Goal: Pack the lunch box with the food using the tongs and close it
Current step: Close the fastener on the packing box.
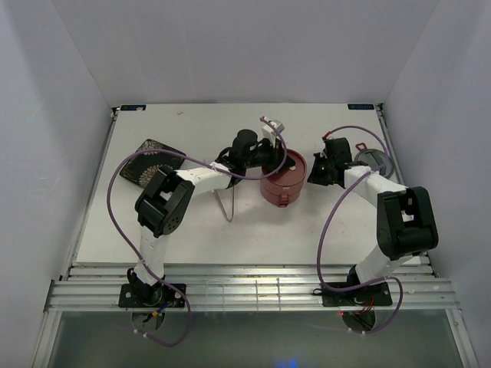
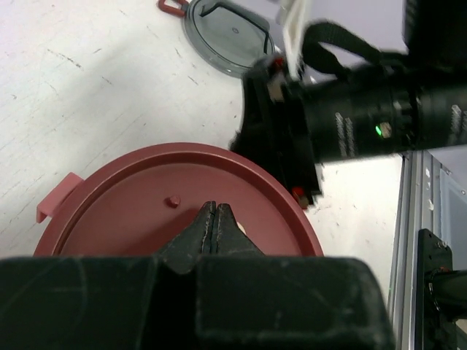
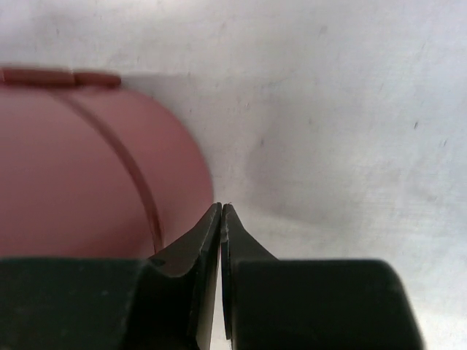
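Note:
The lunch box stands mid-table, its flat dusty-red lid on top and a side handle showing. My left gripper is shut and empty, its tips right over the lid; in the top view this left gripper sits at the box's far-left rim. Shut and empty too, my right gripper hangs close beside the box's red wall, at the box's right side. The silver tongs lie on the table left of the box. No food is in view.
A dark floral square plate lies at the back left. A round grey see-through lid rests behind the right arm, also in the left wrist view. A metal rail runs along the table's near edge.

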You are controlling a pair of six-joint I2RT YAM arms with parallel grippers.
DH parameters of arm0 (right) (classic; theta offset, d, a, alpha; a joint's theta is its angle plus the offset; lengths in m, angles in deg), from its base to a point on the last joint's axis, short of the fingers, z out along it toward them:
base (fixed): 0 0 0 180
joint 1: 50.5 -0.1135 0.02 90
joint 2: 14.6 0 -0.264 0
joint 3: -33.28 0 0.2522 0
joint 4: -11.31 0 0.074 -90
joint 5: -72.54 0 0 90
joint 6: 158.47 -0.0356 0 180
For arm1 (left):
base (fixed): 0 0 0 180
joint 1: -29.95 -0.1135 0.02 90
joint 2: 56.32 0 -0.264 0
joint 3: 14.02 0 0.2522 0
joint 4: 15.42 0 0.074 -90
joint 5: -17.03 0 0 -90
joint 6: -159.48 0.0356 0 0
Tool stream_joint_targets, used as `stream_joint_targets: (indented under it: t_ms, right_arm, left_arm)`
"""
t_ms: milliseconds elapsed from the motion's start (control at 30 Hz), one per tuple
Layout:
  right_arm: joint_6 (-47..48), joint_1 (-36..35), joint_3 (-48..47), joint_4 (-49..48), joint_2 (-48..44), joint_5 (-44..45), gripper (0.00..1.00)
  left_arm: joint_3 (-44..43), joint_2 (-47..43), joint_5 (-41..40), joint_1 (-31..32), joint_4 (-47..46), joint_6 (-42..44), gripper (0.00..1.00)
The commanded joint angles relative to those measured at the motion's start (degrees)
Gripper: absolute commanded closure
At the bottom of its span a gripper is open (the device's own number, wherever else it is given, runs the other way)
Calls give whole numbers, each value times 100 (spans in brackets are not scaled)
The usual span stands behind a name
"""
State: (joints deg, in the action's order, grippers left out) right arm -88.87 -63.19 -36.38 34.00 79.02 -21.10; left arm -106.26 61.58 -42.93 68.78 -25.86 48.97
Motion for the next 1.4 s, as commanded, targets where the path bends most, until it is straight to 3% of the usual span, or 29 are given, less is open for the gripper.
stream_joint_targets:
  t_ms: [0,200,400,600,767,967,1167,1367]
  right_arm:
    - [116,-286,333,320,-581,-85,92]
    - [-121,-1068,1300,496,-1732,187,92]
    - [-833,-2149,2170,-56,-2867,968,92]
    - [-1045,-2695,2382,-532,-2595,1566,92]
    - [-870,-2765,2567,-1928,-2288,1945,92]
    - [-693,-2757,1995,-2798,-1541,2201,92]
    - [-614,-2748,2398,-3204,-1733,2377,92]
    - [-710,-2748,2505,-2213,-2216,2307,92]
  left_arm:
    - [122,232,-340,-24,206,4,100]
    - [465,250,-543,-24,197,30,100]
    - [649,198,-447,-24,109,-67,100]
    - [693,198,-218,-16,12,-199,100]
    - [746,180,-236,-16,-31,-243,100]
    - [799,268,-183,-24,-93,-287,100]
    - [904,312,-34,-16,-269,-401,100]
    - [957,259,-42,-24,-348,-489,100]
